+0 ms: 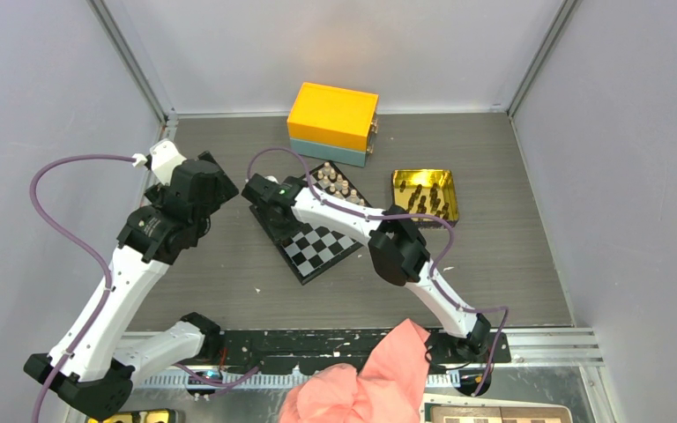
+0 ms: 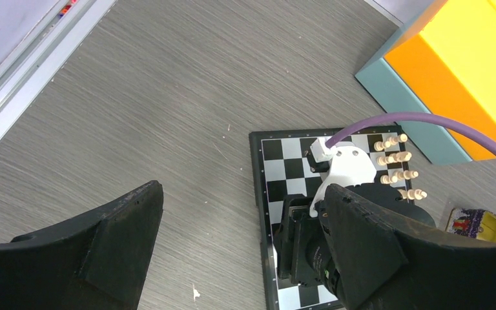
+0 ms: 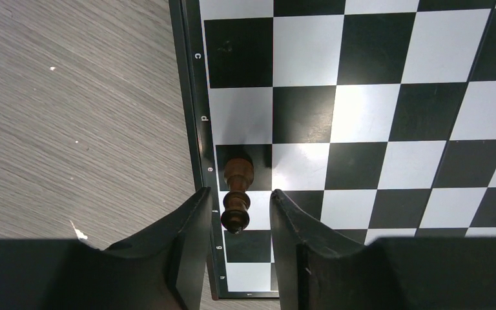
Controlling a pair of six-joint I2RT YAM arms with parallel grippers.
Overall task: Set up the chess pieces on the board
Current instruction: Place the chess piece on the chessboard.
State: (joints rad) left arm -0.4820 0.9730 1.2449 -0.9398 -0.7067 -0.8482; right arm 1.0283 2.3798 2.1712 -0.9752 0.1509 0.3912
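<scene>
**Right wrist view.** The right gripper (image 3: 239,192) hangs over the edge of the black-and-white chessboard (image 3: 361,116). Its fingers (image 3: 190,226) stand apart on either side of one dark brown chessman (image 3: 237,197), and a gap shows on each side of the piece. The chessman stands on the black border square beside the letter e. Its kind cannot be told.

**Left wrist view.** The left gripper (image 2: 242,194) hovers above the grey table (image 2: 135,97), just beside the board. Its fingers are spread wide with nothing between them. Light tan chessmen (image 2: 397,165) stand in short rows along the board's far edge, near the yellow box (image 2: 465,71).

**Top view.** The board lies at an angle at mid-table. To its right, apart from it, is a gold tin (image 1: 452,189) holding more dark chessmen (image 1: 423,198). A pink cloth (image 1: 361,388) lies at the near edge between the arm bases.
</scene>
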